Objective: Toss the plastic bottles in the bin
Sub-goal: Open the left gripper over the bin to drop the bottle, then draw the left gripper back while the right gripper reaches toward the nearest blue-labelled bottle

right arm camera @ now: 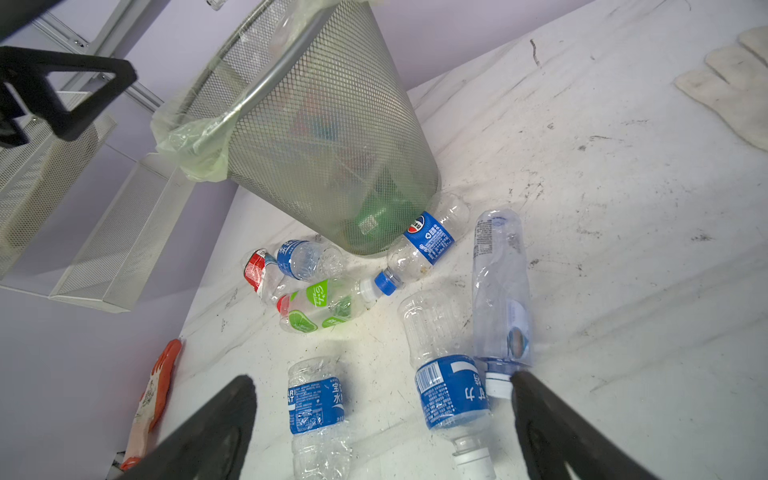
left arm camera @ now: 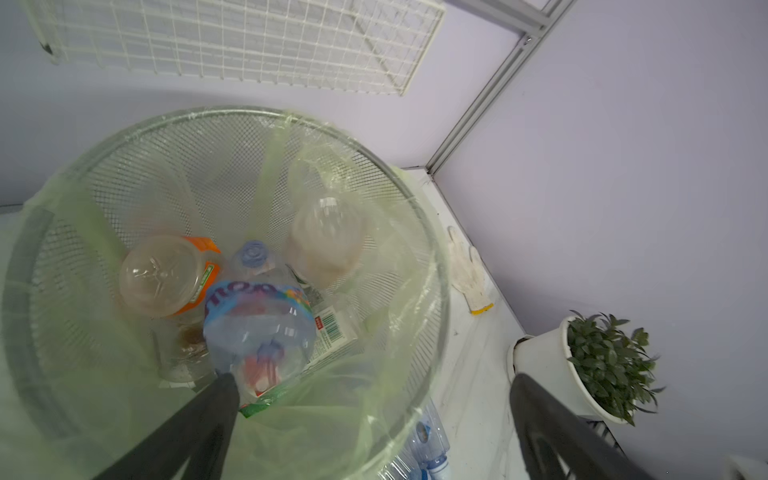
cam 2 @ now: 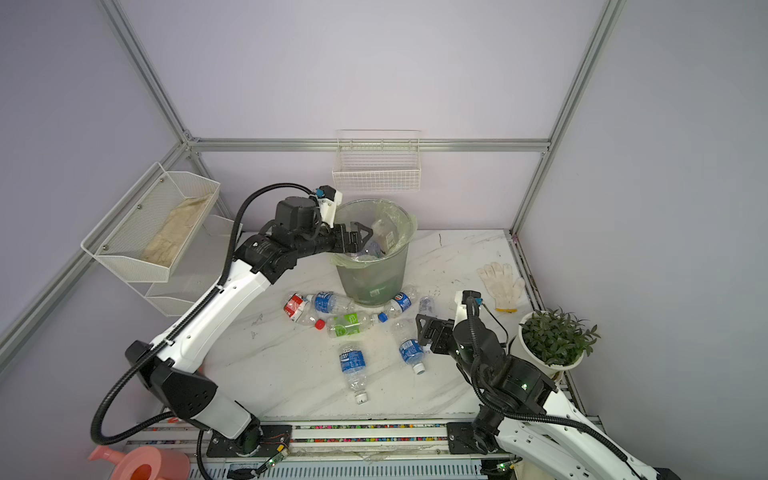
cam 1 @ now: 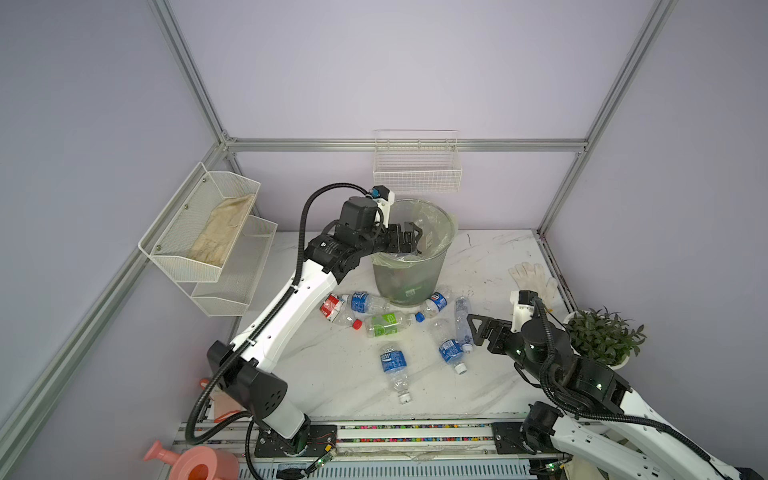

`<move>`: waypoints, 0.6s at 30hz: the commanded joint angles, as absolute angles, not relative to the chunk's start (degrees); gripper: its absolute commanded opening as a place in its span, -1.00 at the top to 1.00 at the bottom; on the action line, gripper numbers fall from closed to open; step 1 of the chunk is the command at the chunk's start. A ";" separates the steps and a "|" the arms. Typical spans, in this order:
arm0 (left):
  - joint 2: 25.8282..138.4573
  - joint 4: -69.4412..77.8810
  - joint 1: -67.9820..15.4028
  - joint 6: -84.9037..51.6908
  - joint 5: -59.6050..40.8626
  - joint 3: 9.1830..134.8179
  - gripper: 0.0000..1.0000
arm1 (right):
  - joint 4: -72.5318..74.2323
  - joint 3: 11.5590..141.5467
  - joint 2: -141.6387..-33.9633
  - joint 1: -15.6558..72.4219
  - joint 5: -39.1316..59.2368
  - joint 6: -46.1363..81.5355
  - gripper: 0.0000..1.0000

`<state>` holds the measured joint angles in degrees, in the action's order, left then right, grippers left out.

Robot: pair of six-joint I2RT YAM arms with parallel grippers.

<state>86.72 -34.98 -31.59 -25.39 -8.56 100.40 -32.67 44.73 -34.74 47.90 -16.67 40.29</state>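
Nearest, a blue-labelled bottle (cam 1: 394,370) lay on the marble table (cam 1: 324,374), at 6 o'clock from the bin (cam 1: 405,282) in a top view. At 3 o'clock of it lay a second blue bottle (cam 1: 451,348) and, right alongside, a clear bluish bottle (cam 1: 462,322). The right gripper (cam 1: 476,331) hovered at 3 o'clock of that pair, jaws spread wide with nothing held. In the right wrist view one finger (right arm camera: 540,411) sat close by the bluish bottle's white cap.

Farther in, a green-labelled bottle (cam 1: 388,324), a red-labelled bottle (cam 1: 334,309) and a third blue bottle (cam 1: 365,302) clustered at 7 o'clock of the bin's base. A blue-capped bottle (cam 1: 436,302) rested against that base at 5 o'clock.

The bin stood upright toward the table's 12 o'clock side. The left gripper (cam 1: 415,239) hung over its 9 o'clock rim, jaws fully apart and gripping nothing. In the left wrist view a dropped bottle (left arm camera: 257,320) lay inside the bin by one fingertip (left arm camera: 226,380), whether touching it I could not tell. It lay between an orange-labelled bottle (left arm camera: 166,274) and a clear bottle (left arm camera: 328,237).
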 commanded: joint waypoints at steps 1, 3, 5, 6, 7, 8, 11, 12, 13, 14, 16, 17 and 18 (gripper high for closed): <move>74.44 -27.76 -31.87 -23.04 -8.10 95.71 -1.00 | -32.60 42.85 -35.38 47.80 -16.57 41.30 -0.95; 72.13 -27.25 -31.82 -22.69 -8.08 94.27 -1.00 | -31.68 42.66 -36.47 47.81 -15.93 41.73 -0.95; 70.84 -27.43 -31.83 -22.61 -8.15 93.40 -1.00 | -31.21 42.79 -37.45 47.81 -15.94 42.06 -0.95; 70.28 -27.51 -31.87 -22.59 -8.20 93.00 -0.99 | -30.95 42.93 -37.90 47.80 -16.13 42.02 -0.95; 69.74 -27.51 -31.82 -22.68 -8.19 92.47 -1.00 | -30.79 43.04 -38.21 47.77 -16.16 41.89 -0.95; 69.18 -27.51 -31.86 -22.77 -8.30 91.85 -1.00 | -30.67 43.16 -38.48 47.77 -16.00 41.86 -0.95; 67.69 -27.39 -31.86 -23.03 -8.23 89.70 -1.00 | -30.67 43.24 -38.63 47.81 -15.91 41.84 -0.95; 67.05 -27.35 -31.86 -23.11 -8.21 88.86 -1.00 | -30.80 43.24 -38.54 47.80 -15.91 41.93 -0.95; 66.44 -27.33 -31.83 -23.16 -8.19 88.09 -1.00 | -30.90 43.24 -38.41 47.81 -15.92 41.96 -0.95; 65.76 -27.25 -31.82 -23.03 -8.10 87.17 -1.00 | -30.94 43.24 -38.32 47.76 -15.97 41.98 -0.95; 64.44 -27.27 -31.89 -22.96 -7.89 85.51 -1.00 | -31.03 43.20 -38.15 47.81 -16.10 42.09 -0.95; 63.66 -27.17 -31.84 -23.02 -7.73 84.37 -1.00 | -30.96 43.07 -38.22 47.75 -16.11 42.13 -0.95; 62.88 -27.08 -31.86 -23.01 -7.45 83.23 -1.00 | -30.86 42.91 -38.31 47.81 -16.12 42.14 -0.95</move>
